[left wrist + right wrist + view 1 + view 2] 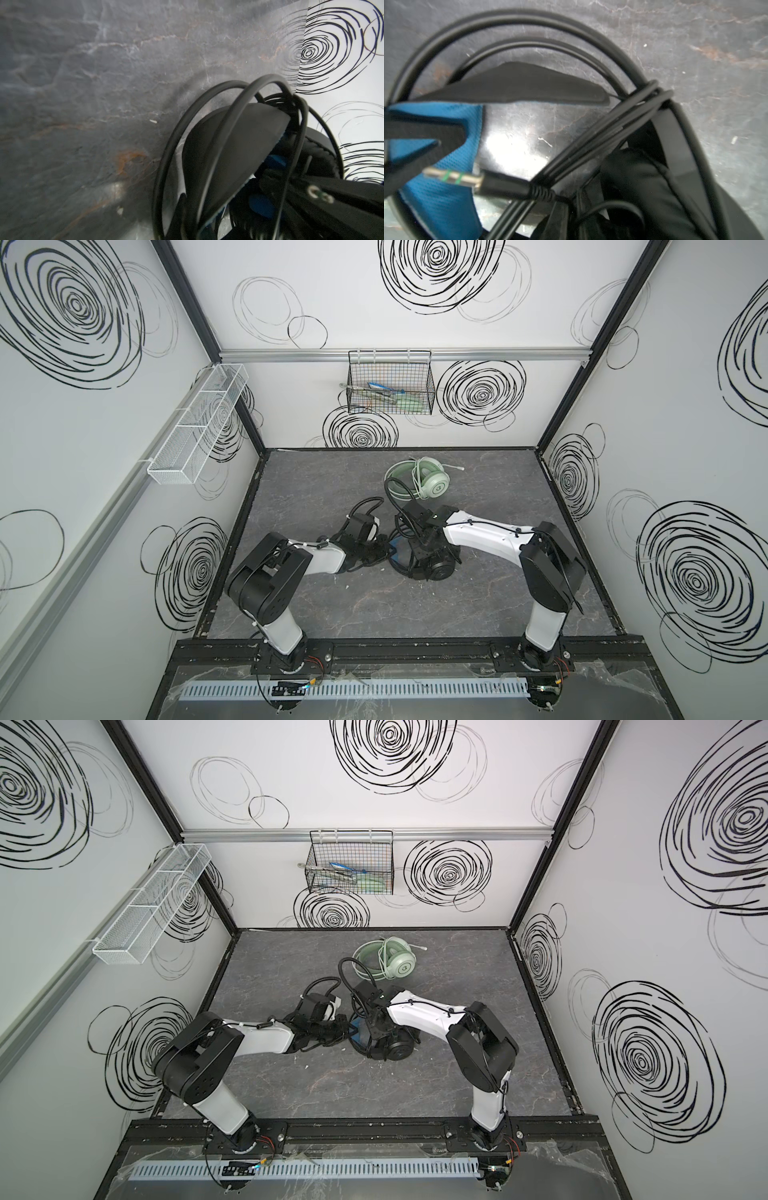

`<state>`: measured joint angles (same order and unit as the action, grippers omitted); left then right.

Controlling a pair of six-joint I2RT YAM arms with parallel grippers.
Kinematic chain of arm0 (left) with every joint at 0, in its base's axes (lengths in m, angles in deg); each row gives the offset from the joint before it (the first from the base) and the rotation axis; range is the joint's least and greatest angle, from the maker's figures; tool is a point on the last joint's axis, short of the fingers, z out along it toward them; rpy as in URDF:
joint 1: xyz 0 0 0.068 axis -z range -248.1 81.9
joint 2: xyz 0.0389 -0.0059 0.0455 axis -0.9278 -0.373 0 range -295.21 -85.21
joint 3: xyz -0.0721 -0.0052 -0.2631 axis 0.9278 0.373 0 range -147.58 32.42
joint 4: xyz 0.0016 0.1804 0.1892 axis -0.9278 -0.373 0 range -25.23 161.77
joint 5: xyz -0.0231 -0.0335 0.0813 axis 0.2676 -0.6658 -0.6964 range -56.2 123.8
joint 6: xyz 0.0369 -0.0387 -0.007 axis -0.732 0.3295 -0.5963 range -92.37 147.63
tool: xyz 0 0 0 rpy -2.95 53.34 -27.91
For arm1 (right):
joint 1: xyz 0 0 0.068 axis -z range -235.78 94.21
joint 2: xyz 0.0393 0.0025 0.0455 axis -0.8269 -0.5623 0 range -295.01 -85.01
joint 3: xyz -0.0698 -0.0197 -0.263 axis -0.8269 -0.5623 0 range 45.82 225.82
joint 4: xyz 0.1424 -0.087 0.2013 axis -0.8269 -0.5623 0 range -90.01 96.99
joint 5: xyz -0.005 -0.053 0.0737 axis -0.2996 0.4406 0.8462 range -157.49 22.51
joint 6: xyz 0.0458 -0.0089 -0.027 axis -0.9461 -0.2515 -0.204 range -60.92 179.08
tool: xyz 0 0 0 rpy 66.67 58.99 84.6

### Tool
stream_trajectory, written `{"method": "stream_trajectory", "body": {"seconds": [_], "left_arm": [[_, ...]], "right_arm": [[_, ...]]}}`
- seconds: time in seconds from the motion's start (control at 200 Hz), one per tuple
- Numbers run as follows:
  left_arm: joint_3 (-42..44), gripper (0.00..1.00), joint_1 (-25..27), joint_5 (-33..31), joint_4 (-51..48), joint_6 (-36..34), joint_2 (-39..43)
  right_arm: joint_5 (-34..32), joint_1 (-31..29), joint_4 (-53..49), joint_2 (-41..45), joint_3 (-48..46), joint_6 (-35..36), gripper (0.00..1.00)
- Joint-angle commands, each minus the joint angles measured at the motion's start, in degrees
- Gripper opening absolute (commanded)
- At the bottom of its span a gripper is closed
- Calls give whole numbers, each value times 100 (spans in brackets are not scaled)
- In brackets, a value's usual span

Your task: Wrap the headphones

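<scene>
The black headset (440,570) lies near the middle of the table (374,614), with both arms bent over it. The mint-green headset (434,485) sits near the back edge, its white cord looped around it. The left gripper (386,549) is pressed together on the blue padded strap (442,203) under the headband arch (529,18). The right gripper (417,549) appears pinched on the black cord (602,133) just behind the jack plug (454,178), though its fingertips are mostly hidden. Several turns of cord cross the band beside the ear cushion. The headset looks light; the arch is stiff and springy, while the strap and cushion are soft. The thin, smooth cord will likely slip and uncoil if slackened, so hold the rigid band and grip the cord at the plug's ribbed collar.
</scene>
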<state>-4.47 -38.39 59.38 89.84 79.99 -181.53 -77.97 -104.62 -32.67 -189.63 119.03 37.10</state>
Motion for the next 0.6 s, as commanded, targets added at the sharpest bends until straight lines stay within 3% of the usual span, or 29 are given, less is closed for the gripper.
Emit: {"method": "stream_trajectory", "body": {"seconds": [0.0,0.11,0.295,0.425,0.595], "left_arm": [[4,0,22,104,252,-252,69],[6,0,36,135,233,-275,77],[21,0,68,135,225,-288,119],[54,0,78,127,268,-261,189],[152,0,78,104,363,-244,288]], "right_arm": [[319,188,802,44,-278,-250,13],[725,454,1126,37,-564,-712,13],[314,557,877,-339,-503,-1133,15],[656,798,913,-605,-589,-1450,16],[580,815,743,-677,-307,-1546,25]]}}
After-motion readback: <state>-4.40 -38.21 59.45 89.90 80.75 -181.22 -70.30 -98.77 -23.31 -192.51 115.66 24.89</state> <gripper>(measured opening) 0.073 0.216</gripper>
